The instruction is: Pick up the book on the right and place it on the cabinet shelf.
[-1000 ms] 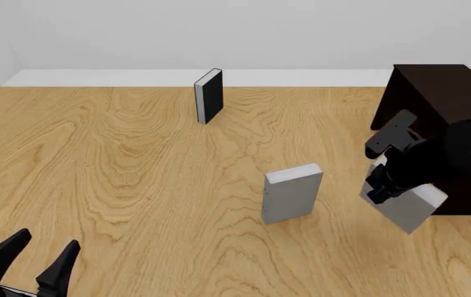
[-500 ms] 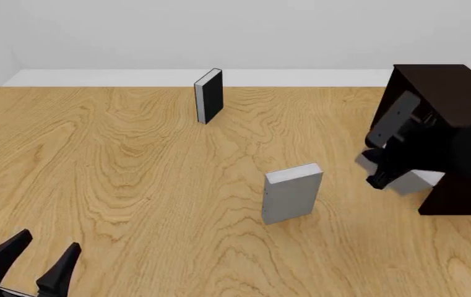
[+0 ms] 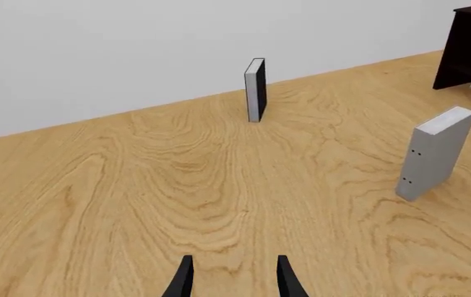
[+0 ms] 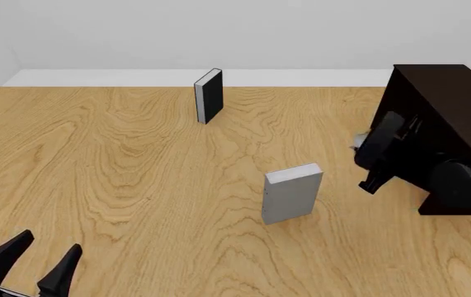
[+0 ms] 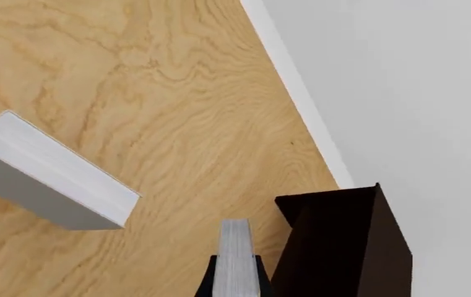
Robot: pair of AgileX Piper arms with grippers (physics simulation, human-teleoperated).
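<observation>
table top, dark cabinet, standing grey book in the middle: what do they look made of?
Light brown table top: looks like matte wood, swirling grain bands. Very dark brown boxy cabinet: probably dark-stained wood or laminate; flat, no grain visible. Light-grey upright book: plain matte cover, likely board; its white top edge suggests paper pages.
</observation>
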